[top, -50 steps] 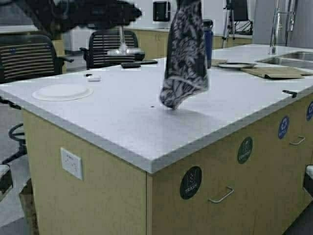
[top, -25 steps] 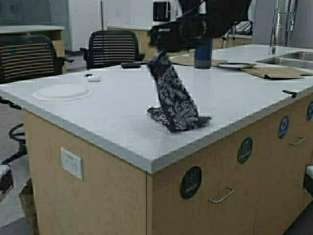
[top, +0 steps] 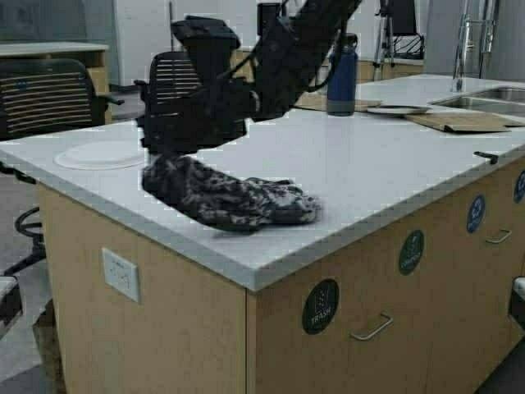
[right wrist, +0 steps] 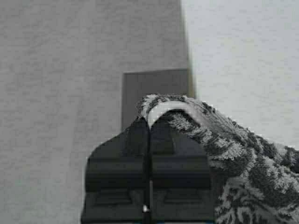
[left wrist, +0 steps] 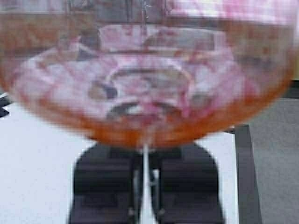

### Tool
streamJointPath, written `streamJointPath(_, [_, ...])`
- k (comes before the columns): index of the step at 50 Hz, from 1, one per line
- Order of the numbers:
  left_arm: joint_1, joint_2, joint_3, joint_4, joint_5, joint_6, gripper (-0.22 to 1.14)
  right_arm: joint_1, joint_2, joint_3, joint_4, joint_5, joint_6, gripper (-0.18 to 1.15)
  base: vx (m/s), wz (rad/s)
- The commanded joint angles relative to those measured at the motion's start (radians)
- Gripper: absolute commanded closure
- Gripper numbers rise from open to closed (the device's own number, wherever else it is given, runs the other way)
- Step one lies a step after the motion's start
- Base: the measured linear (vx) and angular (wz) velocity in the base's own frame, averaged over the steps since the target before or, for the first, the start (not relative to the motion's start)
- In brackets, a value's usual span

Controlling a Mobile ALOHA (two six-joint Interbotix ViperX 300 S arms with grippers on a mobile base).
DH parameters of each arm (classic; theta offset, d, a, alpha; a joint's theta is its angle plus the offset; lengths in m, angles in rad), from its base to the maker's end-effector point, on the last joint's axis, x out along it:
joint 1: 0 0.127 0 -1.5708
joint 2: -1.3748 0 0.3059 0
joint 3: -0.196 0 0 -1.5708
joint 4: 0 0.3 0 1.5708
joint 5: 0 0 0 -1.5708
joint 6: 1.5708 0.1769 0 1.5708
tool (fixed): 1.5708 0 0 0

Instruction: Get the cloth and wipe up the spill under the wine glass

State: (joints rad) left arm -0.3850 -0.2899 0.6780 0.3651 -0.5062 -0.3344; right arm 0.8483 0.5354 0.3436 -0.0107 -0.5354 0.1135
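The dark grey cloth [top: 238, 201] with its white floral pattern lies bunched along the near part of the white counter [top: 369, 176]. My right gripper [top: 170, 154] is low at the cloth's left end, reaching in from the upper right. In the right wrist view this gripper [right wrist: 149, 125] is shut on a folded edge of the cloth [right wrist: 233, 158]. The left wrist view shows the wine glass [left wrist: 145, 84] close up, pink liquid in its bowl. Its thin stem is pinched in my shut left gripper [left wrist: 146, 156]. Neither the glass nor the left arm shows in the high view.
A white plate [top: 102, 153] lies on the counter's far left, just beyond the right gripper. A blue bottle [top: 341, 78], a small plate [top: 396, 109], tan mats [top: 459, 121] and a sink [top: 492, 97] sit at the back right. Office chairs [top: 49, 98] stand behind the counter.
The cloth hung in the air, dropped onto the counter, and has now been dragged left by the right arm. The left arm with the glass has left the high view.
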Motion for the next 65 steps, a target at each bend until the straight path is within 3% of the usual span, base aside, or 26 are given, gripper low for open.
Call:
streamJointPath(1, [-0.002,0.012,-0.028,-0.002,-0.014,0.002,0.77,0.012,-0.049,-0.017,0.002,-0.011,0.000,0.91,0.00,0.00])
streamJointPath(16, [-0.002,0.149,-0.034,-0.002,-0.123,0.003,0.77,-0.173,-0.127,0.061,0.014,-0.021,0.002,0.91,0.00,0.00])
streamJointPath(32, [-0.002,0.453,-0.118,-0.002,-0.295,0.008,0.77,-0.370,-0.074,0.135,0.014,-0.025,-0.003,0.91,0.00,0.00])
streamJointPath(51, [-0.002,0.868,-0.299,-0.002,-0.545,0.026,0.77,-0.399,-0.018,0.176,0.009,-0.028,-0.006,0.91,0.00,0.00])
streamJointPath(65, [-0.002,1.072,-0.436,-0.002,-0.672,0.156,0.77,-0.405,-0.023,0.196,0.008,-0.060,-0.005,0.91,0.00,0.00])
